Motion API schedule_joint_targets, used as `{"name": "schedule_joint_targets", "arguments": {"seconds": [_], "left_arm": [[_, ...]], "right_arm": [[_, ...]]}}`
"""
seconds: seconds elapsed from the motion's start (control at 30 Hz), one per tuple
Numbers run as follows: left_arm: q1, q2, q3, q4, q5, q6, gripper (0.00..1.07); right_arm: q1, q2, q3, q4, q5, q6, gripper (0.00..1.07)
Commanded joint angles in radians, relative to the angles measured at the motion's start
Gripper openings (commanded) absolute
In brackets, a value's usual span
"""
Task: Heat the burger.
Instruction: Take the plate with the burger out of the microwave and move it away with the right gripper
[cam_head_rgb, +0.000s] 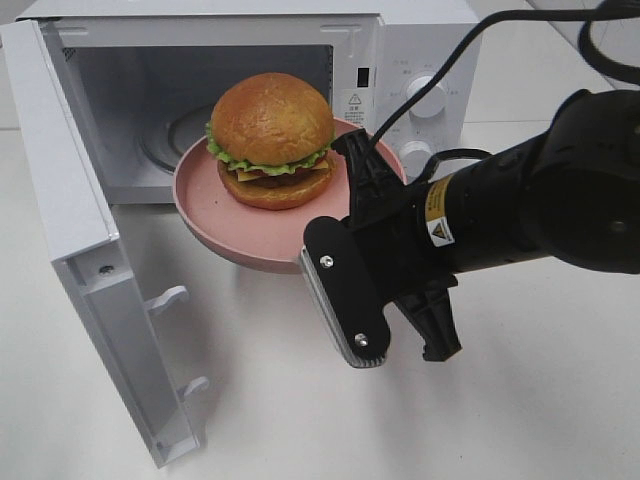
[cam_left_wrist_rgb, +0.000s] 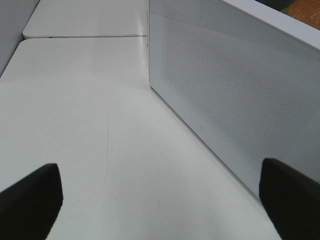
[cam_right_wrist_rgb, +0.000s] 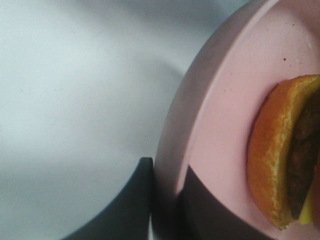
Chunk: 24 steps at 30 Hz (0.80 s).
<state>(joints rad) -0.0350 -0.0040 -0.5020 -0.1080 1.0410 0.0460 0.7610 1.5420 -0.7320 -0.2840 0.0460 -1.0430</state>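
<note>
The burger (cam_head_rgb: 270, 135), with a golden bun, green lettuce and cheese, sits on a round pink plate (cam_head_rgb: 215, 215). My right gripper (cam_head_rgb: 355, 165) is shut on the plate's right rim and holds it level just in front of the open microwave cavity (cam_head_rgb: 150, 90). In the right wrist view the fingers (cam_right_wrist_rgb: 132, 205) pinch the plate's rim (cam_right_wrist_rgb: 200, 100) beside the burger (cam_right_wrist_rgb: 272, 165). The left gripper (cam_left_wrist_rgb: 160, 205) shows only in the left wrist view. It stands open and empty over the table, next to the outer face of the microwave door (cam_left_wrist_rgb: 240, 100).
The white microwave door (cam_head_rgb: 60, 200) is swung wide open at the left, with latch hooks (cam_head_rgb: 170, 298) sticking out. Two knobs (cam_head_rgb: 428, 97) sit on the control panel at the right. A black cable (cam_head_rgb: 470, 40) on my right arm arches in front of the control panel.
</note>
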Motion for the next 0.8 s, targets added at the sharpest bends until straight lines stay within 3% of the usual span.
{"name": "schedule_joint_targets", "arguments": {"seconds": [0.03, 0.8], "left_arm": [[0.003, -0.02, 0.001, -0.002, -0.003, 0.001, 1.0], [0.003, -0.02, 0.001, -0.002, -0.003, 0.001, 1.0]], "right_arm": [[0.0, -0.066, 0.026, -0.015, -0.037, 0.002, 0.0], [0.0, -0.42, 0.25, -0.019, 0.158, 0.015, 0.01]]}}
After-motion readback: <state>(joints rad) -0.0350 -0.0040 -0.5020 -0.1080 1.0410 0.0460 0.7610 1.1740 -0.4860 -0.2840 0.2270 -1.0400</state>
